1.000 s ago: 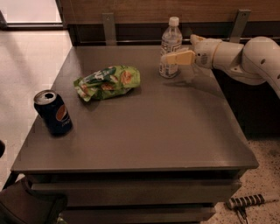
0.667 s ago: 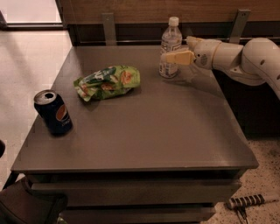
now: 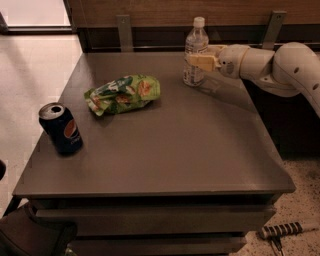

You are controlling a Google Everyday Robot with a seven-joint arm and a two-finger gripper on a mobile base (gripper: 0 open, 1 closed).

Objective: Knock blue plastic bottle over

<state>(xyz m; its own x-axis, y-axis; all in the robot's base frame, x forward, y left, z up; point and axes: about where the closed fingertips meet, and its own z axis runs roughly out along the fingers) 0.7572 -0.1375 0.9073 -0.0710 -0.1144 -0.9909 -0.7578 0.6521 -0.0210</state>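
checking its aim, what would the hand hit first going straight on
The blue plastic bottle: the hand, at the table's back right, points at its middle and looks about touching it, though depth is unclear.

place: looks like an office break area or robot test room | signs: grey table, wood-panel wall, pale floor, snack bag, soda can and water bottle set out | gripper: over the table's far edge, at the water bottle's side
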